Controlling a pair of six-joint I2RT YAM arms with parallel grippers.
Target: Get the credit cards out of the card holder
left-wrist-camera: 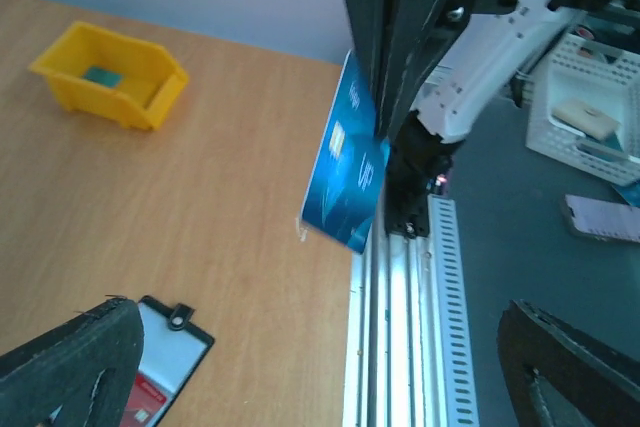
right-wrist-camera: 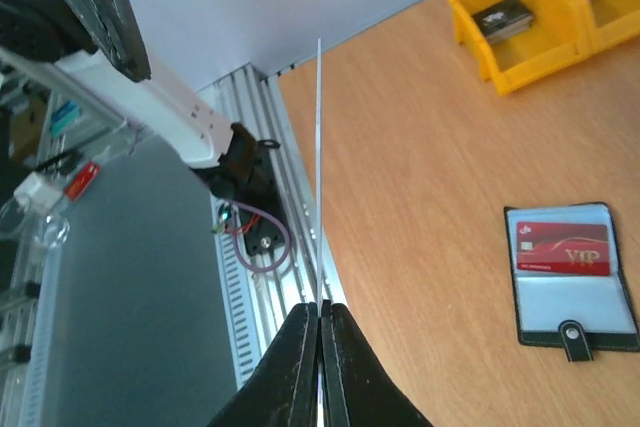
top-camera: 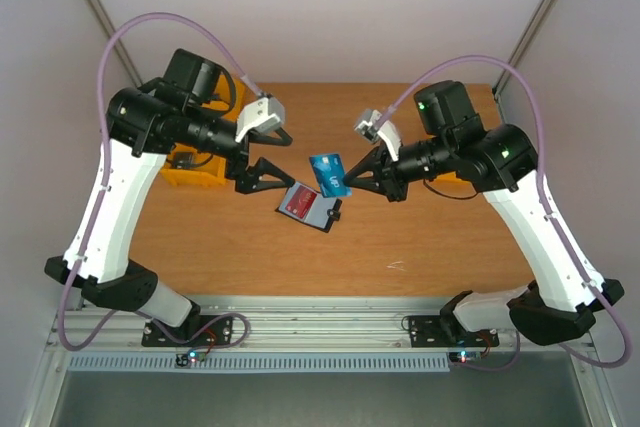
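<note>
Extraction stood half done, I judged: the right jaws were pinched shut on the blue card [top-camera: 328, 174] in mid-air, the left jaws gaped wide near it, high above the card holder [top-camera: 318, 213] lying open on the tabletop [top-camera: 420, 237], the blue card wanting passing to the left gripper next.

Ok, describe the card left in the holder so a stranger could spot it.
Near the middle of the wooden table lies the open card holder. Tucked into one panel is the red card, lying flat, unlike the blue card pinched in the right pincer.
</note>
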